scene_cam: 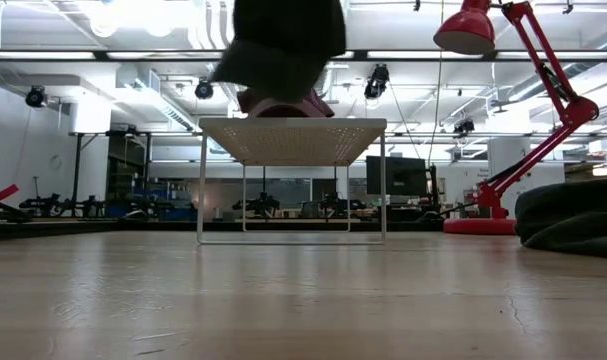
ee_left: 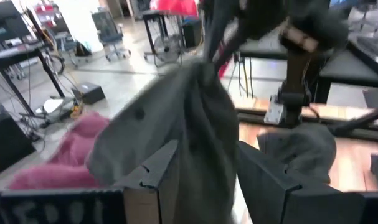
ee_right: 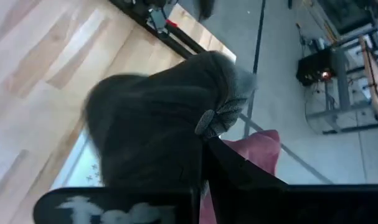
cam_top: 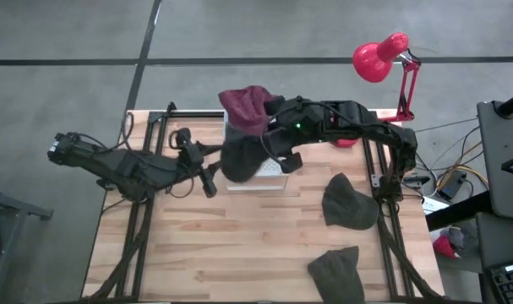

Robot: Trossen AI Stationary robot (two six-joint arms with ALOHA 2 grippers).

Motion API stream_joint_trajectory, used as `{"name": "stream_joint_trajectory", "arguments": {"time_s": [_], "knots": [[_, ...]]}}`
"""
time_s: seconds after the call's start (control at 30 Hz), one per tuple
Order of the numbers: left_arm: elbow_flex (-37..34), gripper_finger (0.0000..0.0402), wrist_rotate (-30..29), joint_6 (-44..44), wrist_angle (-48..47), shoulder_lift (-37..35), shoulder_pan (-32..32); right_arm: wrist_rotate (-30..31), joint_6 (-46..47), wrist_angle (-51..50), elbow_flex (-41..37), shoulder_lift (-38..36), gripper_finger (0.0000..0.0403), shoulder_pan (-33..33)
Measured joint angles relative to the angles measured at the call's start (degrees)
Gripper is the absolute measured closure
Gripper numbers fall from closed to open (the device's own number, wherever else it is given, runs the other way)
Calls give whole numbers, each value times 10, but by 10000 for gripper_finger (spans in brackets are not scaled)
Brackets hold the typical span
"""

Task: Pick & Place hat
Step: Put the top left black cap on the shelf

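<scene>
A dark grey hat hangs from my right gripper over the white wire rack at the table's middle. The right gripper is shut on this hat. A maroon hat lies on the rack's top, toward its far side, and also shows in the low view. My left gripper is open just left of the rack. In the left wrist view the grey hat shows beyond its spread fingers. Whether they touch it, I cannot tell. My right gripper pinches the grey hat at a bunched fold beside its top button. The fingers come from the table's right side, slanting down. The hat hangs slack below them, lifted over the rack, its lower end close above the maroon hat.
Two more dark hats lie on the table's right part, one at mid depth and one near the front edge. A red desk lamp stands at the far right corner. Bare wood lies in front of the rack.
</scene>
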Motion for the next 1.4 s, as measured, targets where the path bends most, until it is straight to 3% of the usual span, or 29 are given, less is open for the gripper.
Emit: {"name": "stream_joint_trajectory", "arguments": {"time_s": [0.27, 0.43, 0.6, 0.93, 1.4], "knots": [[81, 250, -22, 59, -33, -2, 0, -93, -45, -26, 0, 4, 394, -43], [97, 250, -50, 63, -73, 1, 1, -108, -110, -27, 0, 4, 394, -63], [97, 250, -59, 1, -131, 15, 6, -106, -176, -38, -1, 3, 394, -81], [96, 250, -70, -186, -292, 75, 38, -107, -201, -22, -1, 2, 394, -92], [96, 250, -47, -237, -275, 129, 64, -118, -173, -22, -3, 5, 394, -95]]}}
